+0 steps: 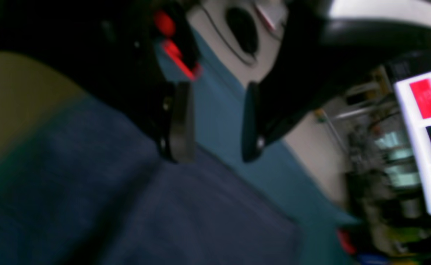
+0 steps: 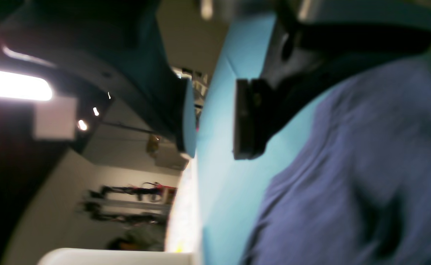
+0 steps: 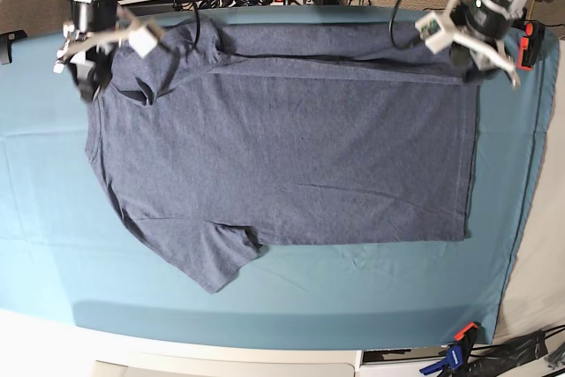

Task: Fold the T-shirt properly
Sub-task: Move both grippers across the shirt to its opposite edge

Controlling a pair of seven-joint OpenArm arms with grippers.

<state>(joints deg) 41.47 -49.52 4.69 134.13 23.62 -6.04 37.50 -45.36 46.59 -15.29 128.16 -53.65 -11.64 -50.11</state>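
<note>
My left gripper (image 1: 215, 121) is at the far corner of the table on my left, with its jaws apart. My right gripper (image 2: 213, 117) is at the other far corner, jaws apart too.

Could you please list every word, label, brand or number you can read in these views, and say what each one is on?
None can be read.
T-shirt: plain side up, no lettering visible.
White panel with a red patch: blurred, unreadable.
White tag by the left gripper: too small to read.
Teal table cloth: no markings.
</note>
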